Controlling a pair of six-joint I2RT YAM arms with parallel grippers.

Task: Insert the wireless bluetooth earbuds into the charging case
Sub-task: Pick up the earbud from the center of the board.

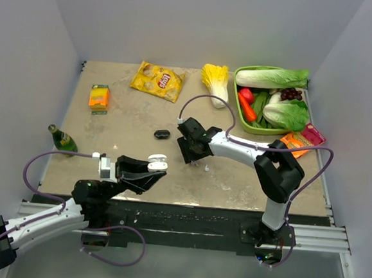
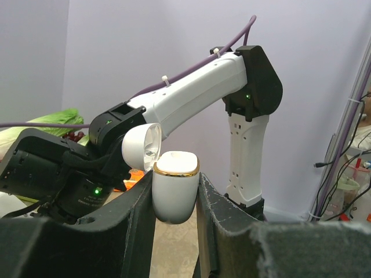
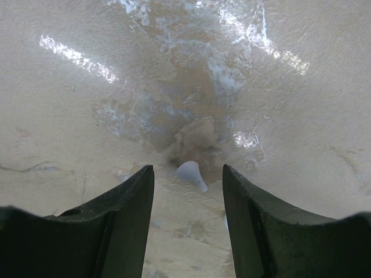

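My left gripper [image 1: 150, 171] sits near the front edge of the table [image 1: 129, 118], left of centre. Its fingers [image 2: 136, 231] are clamped on the sides of the white case [image 2: 175, 188]. The case stands upright in the grip, gold rim on top. The lid [image 2: 141, 147] is swung open and leans to the left in the left wrist view. I can't see inside the case from any camera.

My right gripper [image 1: 191, 155] is out over the middle of the table, pointing down at it. Its fingers [image 3: 119, 223] are apart, with nothing between them but one white earbud [image 3: 190, 172]. It lies on the table in the gap just off the fingertips, touching neither. Its stem points toward the lower right in the right wrist view. I can't tell how high the fingertips are above the surface. From above, the earbud shows as a small white speck just right of the gripper, and well apart from the case.

A small black oval [image 1: 161, 134] lies just left of the right gripper; I can't tell what it is. Farther back are a chip bag [image 1: 157, 81], an orange box [image 1: 99, 97], a cabbage [image 1: 216, 82] and a basket [image 1: 238, 111] of vegetables. A bottle [image 1: 62, 139] lies at the left edge.
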